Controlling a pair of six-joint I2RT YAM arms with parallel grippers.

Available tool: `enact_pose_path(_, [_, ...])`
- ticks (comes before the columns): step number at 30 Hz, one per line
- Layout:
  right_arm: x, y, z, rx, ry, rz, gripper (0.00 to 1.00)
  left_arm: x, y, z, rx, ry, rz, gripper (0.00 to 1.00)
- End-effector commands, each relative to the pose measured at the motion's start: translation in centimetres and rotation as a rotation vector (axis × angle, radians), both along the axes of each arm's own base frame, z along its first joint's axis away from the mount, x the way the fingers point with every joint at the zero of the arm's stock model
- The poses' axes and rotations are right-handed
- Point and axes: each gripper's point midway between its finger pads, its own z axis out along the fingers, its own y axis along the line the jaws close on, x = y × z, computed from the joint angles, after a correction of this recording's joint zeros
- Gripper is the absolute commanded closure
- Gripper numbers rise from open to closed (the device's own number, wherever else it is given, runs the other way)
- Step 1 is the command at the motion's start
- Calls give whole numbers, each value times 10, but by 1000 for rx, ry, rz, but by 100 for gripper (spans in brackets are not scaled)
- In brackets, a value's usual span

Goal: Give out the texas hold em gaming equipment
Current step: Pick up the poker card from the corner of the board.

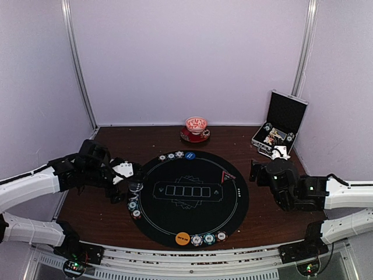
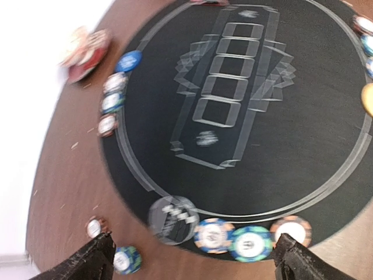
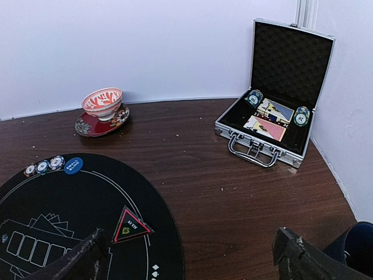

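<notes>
- Finding the left gripper low over the left rim of the round black mat, fingers spread wide apart and clamped on nothing.
- Counting just beneath it, along that rim, a clear disc and three striped chips side by side in a row, plus two loose chips off the mat on the wooden table.
- Spotting a blue disc beside three far chips at the mat's far rim, and an orange disc beside three near chips at its near rim.
- Seeing the right gripper right of the mat, likewise wide apart and empty, facing the open case.
- Noting cards lying in the case near the far right corner, with case chips at either end of them.
</notes>
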Motion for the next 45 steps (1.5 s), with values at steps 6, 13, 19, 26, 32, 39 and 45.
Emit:
enact_pose_path(6, [17, 45, -31, -129, 154, 84, 0, 90, 66, 33, -115, -17, 382, 2])
enact_pose_path(13, [27, 134, -43, -114, 274, 264, 0, 123, 112, 44, -157, -17, 569, 2])
enact_pose_path(19, [23, 185, -23, -35, 252, 375, 0, 144, 170, 49, -207, 28, 746, 2])
enact_pose_path(26, [4, 185, -33, 112, 247, 417, 0, 160, 253, 30, -265, 129, 955, 2])
enact_pose_path(32, [3, 175, -34, 119, 232, 378, 0, 159, 279, 9, -207, 147, 1032, 2])
enact_pose_path(39, [7, 168, -29, 95, 185, 330, 0, 146, 279, -11, -181, 114, 1028, 2])
enact_pose_path(45, [17, 161, -36, 10, 157, 256, 0, 148, 278, -33, -174, 163, 1026, 2])
